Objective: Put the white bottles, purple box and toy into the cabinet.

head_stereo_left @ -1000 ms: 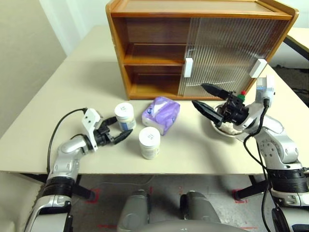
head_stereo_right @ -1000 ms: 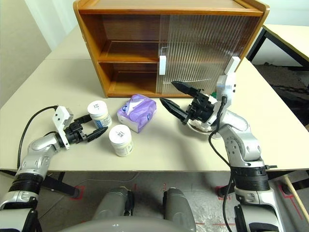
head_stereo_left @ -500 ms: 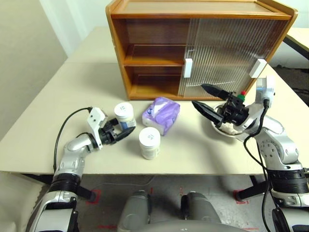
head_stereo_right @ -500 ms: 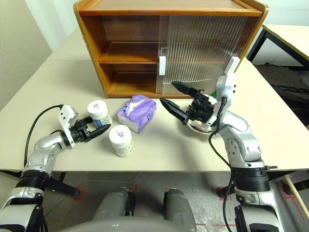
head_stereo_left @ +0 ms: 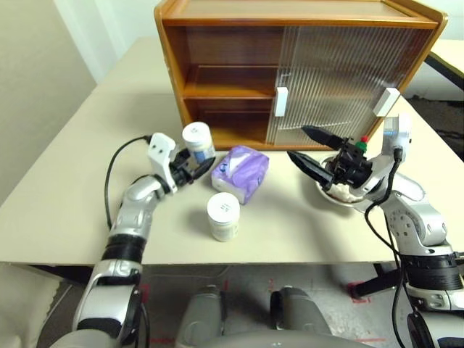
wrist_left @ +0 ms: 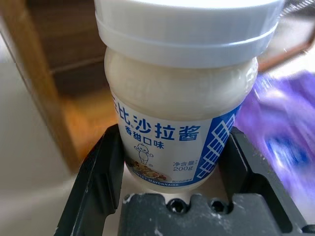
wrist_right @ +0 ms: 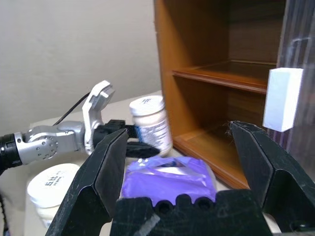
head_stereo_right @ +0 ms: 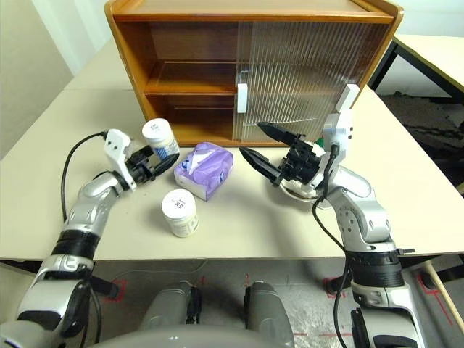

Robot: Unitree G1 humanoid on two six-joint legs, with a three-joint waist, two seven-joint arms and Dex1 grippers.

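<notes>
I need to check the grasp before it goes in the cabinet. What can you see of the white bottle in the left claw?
The white bottle is a squat plastic jar with a wide white screw lid and a white-and-blue printed label; its contents look cream-coloured. It is upright, lifted off the table, clamped low on its body between the left claw's black fingers. It hangs in front of the cabinet's open left side, beside the purple box.
</notes>
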